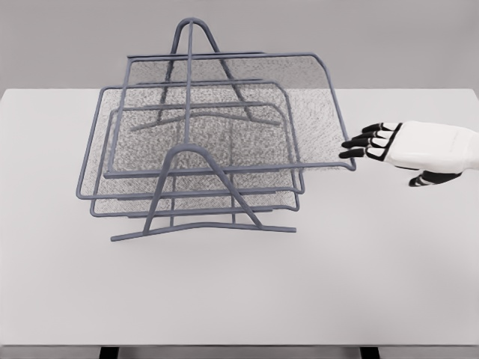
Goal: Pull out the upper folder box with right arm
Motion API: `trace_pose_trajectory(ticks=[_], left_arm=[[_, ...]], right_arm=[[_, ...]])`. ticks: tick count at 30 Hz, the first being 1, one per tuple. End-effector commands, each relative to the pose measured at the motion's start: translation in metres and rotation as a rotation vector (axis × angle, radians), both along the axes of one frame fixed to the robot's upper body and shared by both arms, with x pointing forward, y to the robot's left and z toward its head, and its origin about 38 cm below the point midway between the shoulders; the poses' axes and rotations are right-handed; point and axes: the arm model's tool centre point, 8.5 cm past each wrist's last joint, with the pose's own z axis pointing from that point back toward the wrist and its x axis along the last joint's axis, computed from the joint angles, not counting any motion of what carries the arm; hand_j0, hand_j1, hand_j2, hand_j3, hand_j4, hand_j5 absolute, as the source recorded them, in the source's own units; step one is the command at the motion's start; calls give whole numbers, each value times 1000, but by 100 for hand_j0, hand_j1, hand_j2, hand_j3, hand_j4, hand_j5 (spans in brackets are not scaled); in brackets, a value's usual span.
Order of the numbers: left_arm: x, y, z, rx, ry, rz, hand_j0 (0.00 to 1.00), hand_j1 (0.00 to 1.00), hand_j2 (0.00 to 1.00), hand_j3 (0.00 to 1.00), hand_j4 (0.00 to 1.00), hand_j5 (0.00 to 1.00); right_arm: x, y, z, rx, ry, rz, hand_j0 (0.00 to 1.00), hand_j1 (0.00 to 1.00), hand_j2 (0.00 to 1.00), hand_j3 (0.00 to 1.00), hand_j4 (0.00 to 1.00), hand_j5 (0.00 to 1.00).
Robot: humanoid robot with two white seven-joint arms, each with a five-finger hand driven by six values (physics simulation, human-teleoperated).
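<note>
Head view: three-tier wire mesh tray rack sits on the white worktop, left of centre, on grey A-shaped wire frames front and back. The upper folder box, the top mesh tray, sticks out to the right well past the two lower trays; its right front corner sits near the middle right of the picture. The right robot hand comes in from the right edge at mid height, white palm, black fingertips pointing left. Fingers are extended and slightly spread, gripping nothing. The fingertips are at the tray's right rim near that corner; can't tell whether they touch or are just beside it. Thumb hangs below the palm, apart from the tray. No brands, labels or readable text anywhere.
</note>
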Motion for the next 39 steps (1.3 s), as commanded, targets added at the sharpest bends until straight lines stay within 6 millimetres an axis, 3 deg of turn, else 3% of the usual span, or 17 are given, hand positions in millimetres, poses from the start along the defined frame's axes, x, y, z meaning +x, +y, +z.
trace_pose_trajectory(ticks=[1,14,16,19,21,24,27,29,30,31,34,39], left_arm=[[0,0,0,0,0,1,100,100,100,100,100,100],[0,0,0,0,0,1,100,100,100,100,100,100],[0,0,0,0,1,-1,100,100,100,100,100,100],[0,0,0,0,0,1,100,100,100,100,100,100],[0,0,0,0,0,1,100,100,100,100,100,100],[0,0,0,0,0,1,100,100,100,100,100,100],[0,0,0,0,0,1,100,100,100,100,100,100],[0,0,0,0,0,1,100,100,100,100,100,100],[0,0,0,0,-2,1,100,100,100,100,100,100],[0,0,0,0,0,1,100,100,100,100,100,100],[0,0,0,0,0,1,100,100,100,100,100,100],[0,0,0,0,0,1,100,100,100,100,100,100]], right_arm=[[-3,-4,2,-13,2,-6,100,100,100,100,100,100],[-11,-28,26,-39,-15,-55,100,100,100,100,100,100],[-11,-24,51,24,-63,-47,100,100,100,100,100,100],[-11,-24,67,58,-95,-49,100,100,100,100,100,100],[-9,-17,67,102,-88,-32,100,100,100,100,100,100],[5,27,48,209,-83,62,100,100,100,100,100,100],[9,44,39,223,-91,95,100,100,100,100,100,100],[8,38,41,207,-92,81,100,100,100,100,100,100],[2,12,52,144,-100,30,100,100,100,100,100,100],[-2,-1,59,128,-93,2,100,100,100,100,100,100],[-5,-6,78,169,-122,-5,100,100,100,100,100,100],[-4,-3,75,177,-114,0,100,100,100,100,100,100]])
